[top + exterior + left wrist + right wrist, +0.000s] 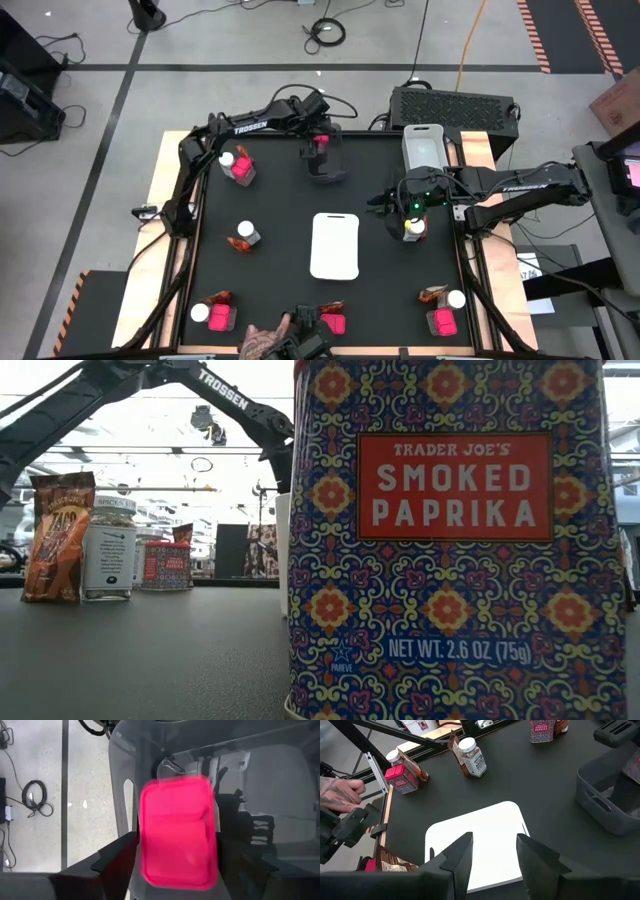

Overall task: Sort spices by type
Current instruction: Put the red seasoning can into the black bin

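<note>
My left gripper [320,138] hangs over a grey bin [326,165] at the table's far middle. A bright pink box [177,832] sits between its open fingers above the bin's inside, smeared in the left wrist view. My right gripper [495,842] waits open above the table's right part, near the white tray [335,245]; a capped jar [413,228] stands beneath that arm. Other spices stand in small groups: jar and pink box [240,167] far left, jar [247,232] with packet [238,244] mid-left, and groups along the near edge [215,312] [333,322] [443,318]. My left gripper comes at the pink box from above, slanting down, one finger [120,865] on either side of it, over the bin. The box shows smeared while the fingers and the bin show sharp. Whether the fingers touch its sides [142,840] I cannot tell.
A second pale bin [424,145] stands at the far right. A person's hand [265,343] rests at the near edge beside the low camera. A paprika tin [450,540] fills most of the low view.
</note>
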